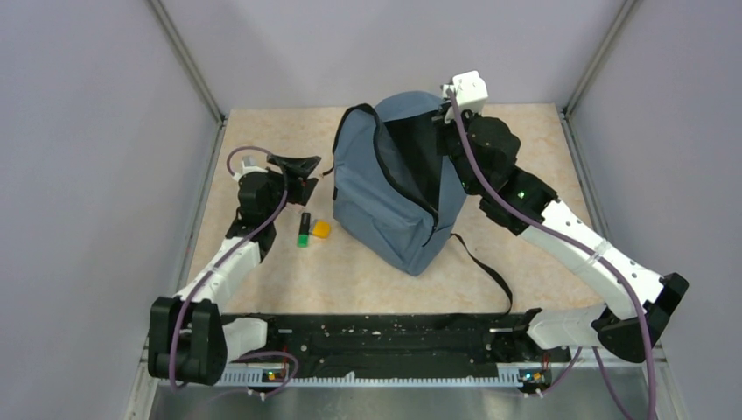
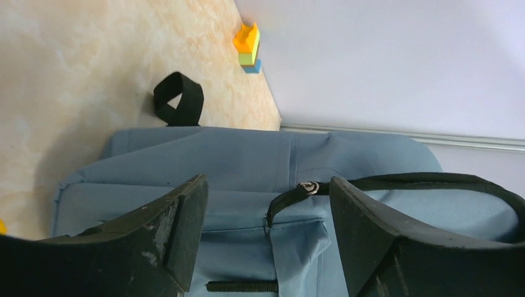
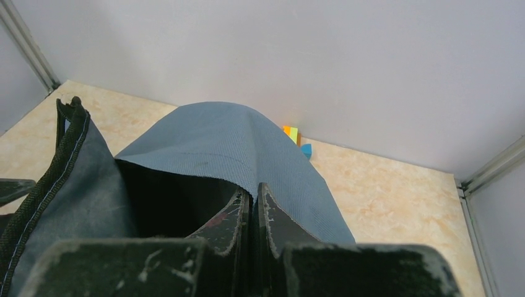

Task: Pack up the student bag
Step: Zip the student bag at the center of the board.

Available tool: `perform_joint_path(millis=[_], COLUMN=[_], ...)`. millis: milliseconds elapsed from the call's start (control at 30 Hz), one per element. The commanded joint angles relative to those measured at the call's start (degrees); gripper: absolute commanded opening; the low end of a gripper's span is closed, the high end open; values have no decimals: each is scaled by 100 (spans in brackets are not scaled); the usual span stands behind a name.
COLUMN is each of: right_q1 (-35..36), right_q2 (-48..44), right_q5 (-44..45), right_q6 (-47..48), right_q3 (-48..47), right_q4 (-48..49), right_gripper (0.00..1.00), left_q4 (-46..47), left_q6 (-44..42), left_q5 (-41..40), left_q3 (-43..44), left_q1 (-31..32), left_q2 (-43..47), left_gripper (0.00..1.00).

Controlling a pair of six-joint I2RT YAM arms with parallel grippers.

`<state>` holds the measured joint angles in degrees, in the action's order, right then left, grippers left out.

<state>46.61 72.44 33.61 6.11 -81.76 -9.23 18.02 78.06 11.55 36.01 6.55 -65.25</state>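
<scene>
Shows the student bag (image 1: pixel 394 192), grey-blue and unzipped, standing upright in the middle of the beige table (image 1: pixel 542 149), a black strap (image 1: pixel 486 267) trailing toward the near right. Has the right gripper (image 3: pixel 254 197) pressed together on the fabric edge of the bag's open mouth at its far right side, and the left gripper (image 2: pixel 267 189) spread wide, gripping nothing, just left of the bag. Places a green marker (image 1: pixel 304 230) and a small orange block (image 1: pixel 321 229) side by side near the bag's left.
</scene>
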Motion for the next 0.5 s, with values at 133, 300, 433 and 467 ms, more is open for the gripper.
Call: perform_joint_path(millis=[133, 300, 433, 467], right_q1=[-58, -59, -57, -59], right_q2=[-340, -388, -448, -462], right_q5=[-13, -29, -37, -38], right_q6=[-5, 13, 39, 47], right_q3=[76, 127, 214, 233], right_q4=[304, 362, 434, 447], right_gripper=[0, 0, 0, 0], left_q4=[839, 1032, 1081, 1086], left_q6=[613, 921, 1067, 1086], left_q5=[-164, -380, -652, -713], left_q3=[283, 176, 134, 113], left_q1=[503, 646, 739, 761], left_q2=[-561, -814, -855, -844], left_gripper=[72, 60, 43, 37])
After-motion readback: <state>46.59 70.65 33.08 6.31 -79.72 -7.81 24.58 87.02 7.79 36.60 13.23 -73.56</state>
